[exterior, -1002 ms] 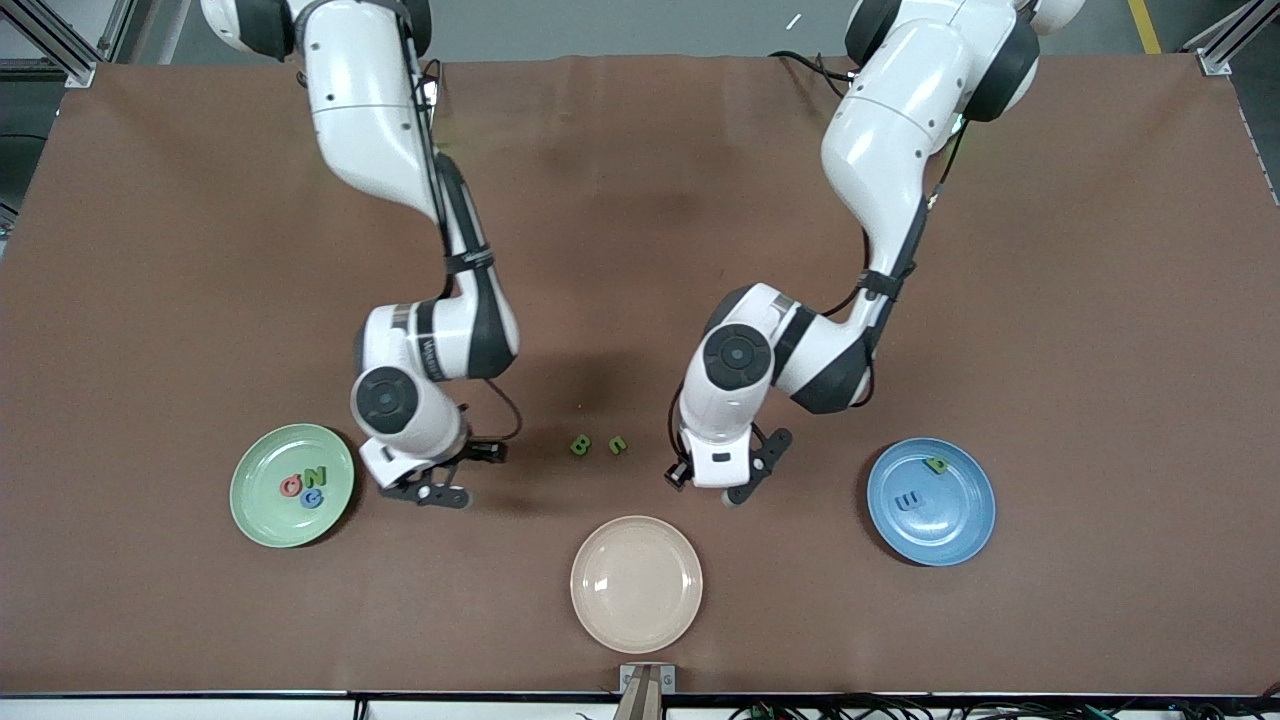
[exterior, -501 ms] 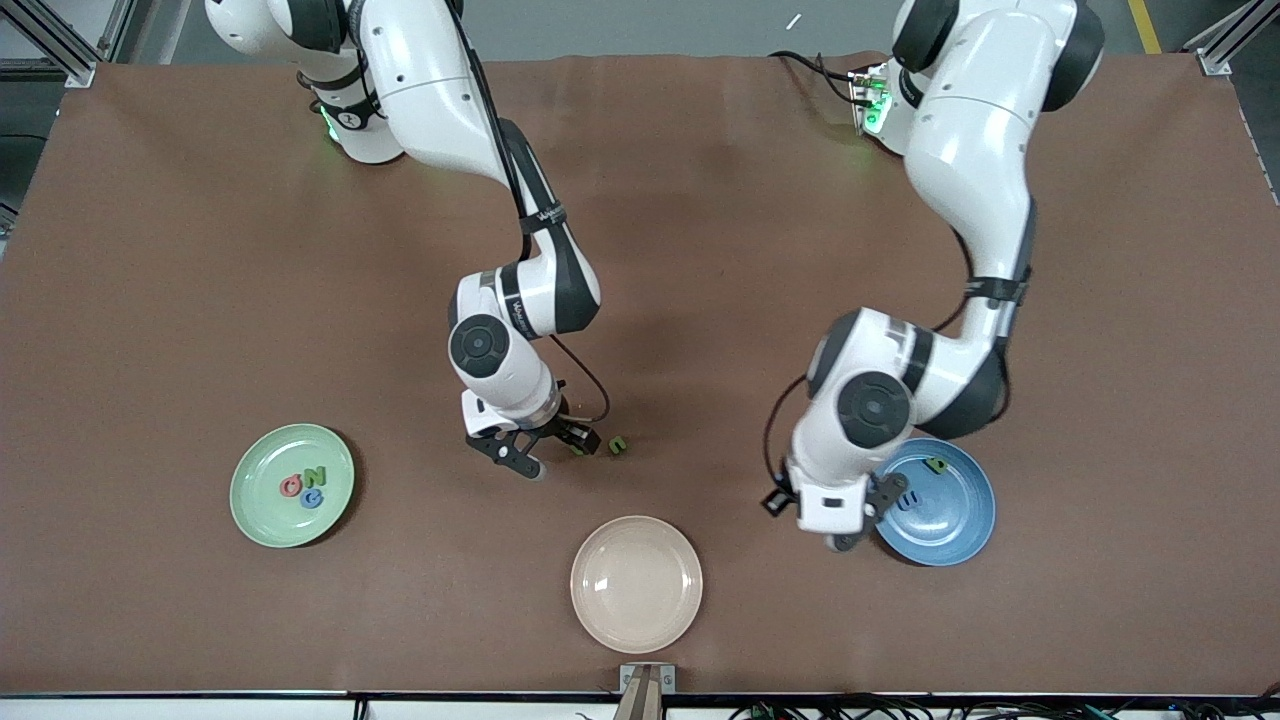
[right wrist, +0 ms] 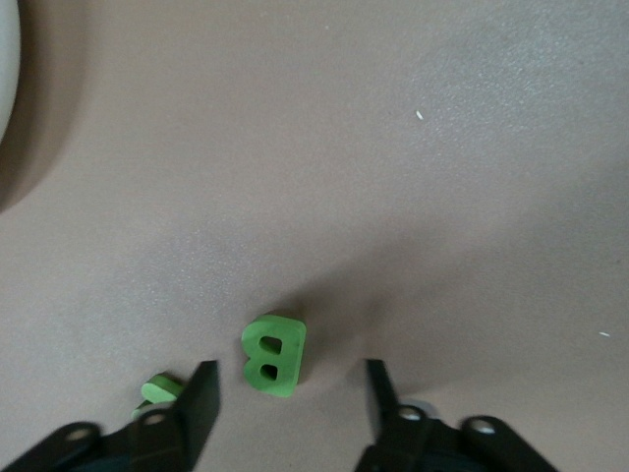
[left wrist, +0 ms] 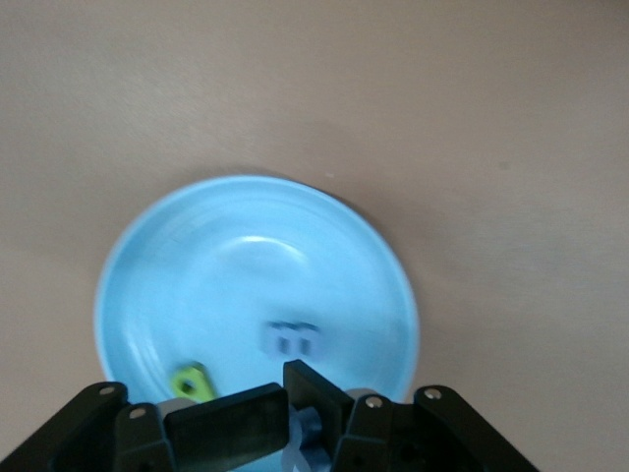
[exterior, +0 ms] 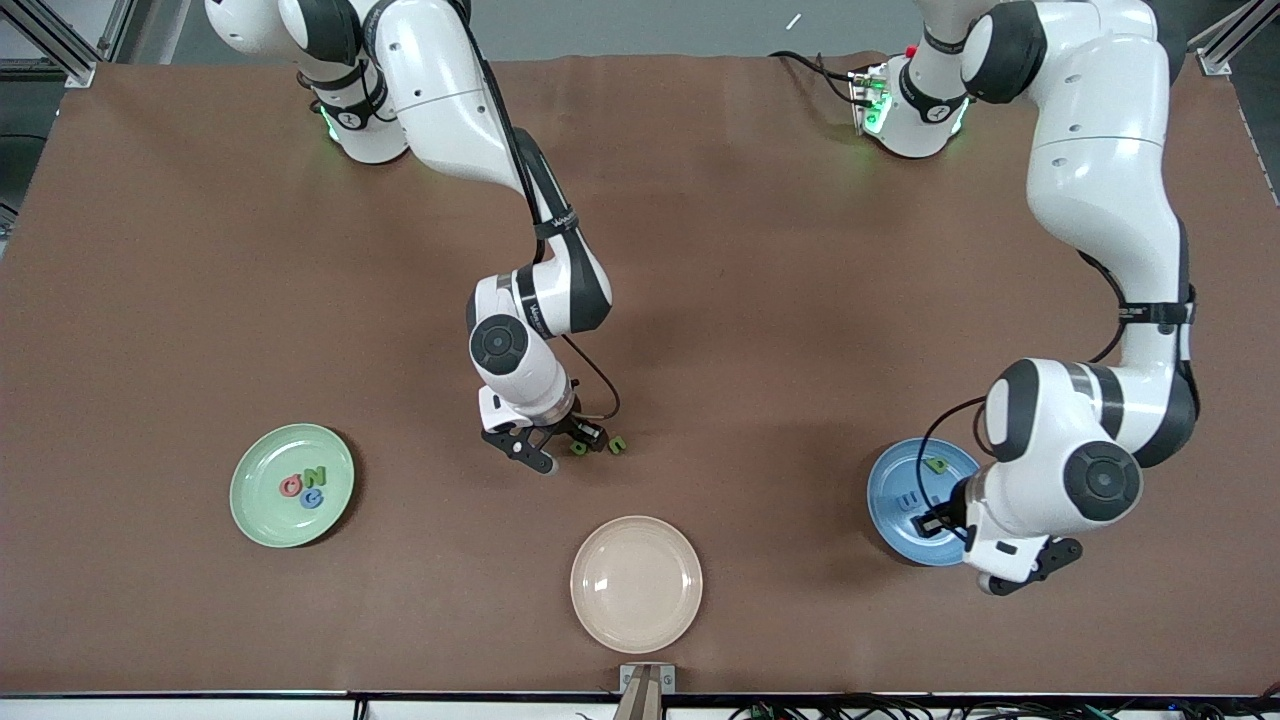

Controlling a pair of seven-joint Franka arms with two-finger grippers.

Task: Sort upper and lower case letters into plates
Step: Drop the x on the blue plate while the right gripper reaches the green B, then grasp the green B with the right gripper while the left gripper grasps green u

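Observation:
My right gripper (exterior: 548, 456) is open and low over the table, its fingers either side of a green letter B (exterior: 578, 448) (right wrist: 272, 354). A small green letter (exterior: 618, 446) (right wrist: 162, 390) lies beside the B. My left gripper (exterior: 1022, 568) (left wrist: 285, 393) is over the rim of the blue plate (exterior: 900, 535) (left wrist: 246, 226), shut on a blue letter (left wrist: 310, 433). That plate holds a green letter (exterior: 938, 465) (left wrist: 190, 382) and a blue letter (exterior: 907, 500) (left wrist: 292, 337). The mint green plate (exterior: 262, 520) holds a red, a green and a blue letter.
A cream-beige plate (exterior: 636, 584) stands near the table's front edge, nearer to the front camera than the two loose green letters. Its rim shows in the right wrist view (right wrist: 8, 98). The brown table cloth (exterior: 760, 250) stretches toward the robots' bases.
My left arm has swung from the table's middle to over the blue plate. My right gripper has moved from beside the mint plate to the green B.

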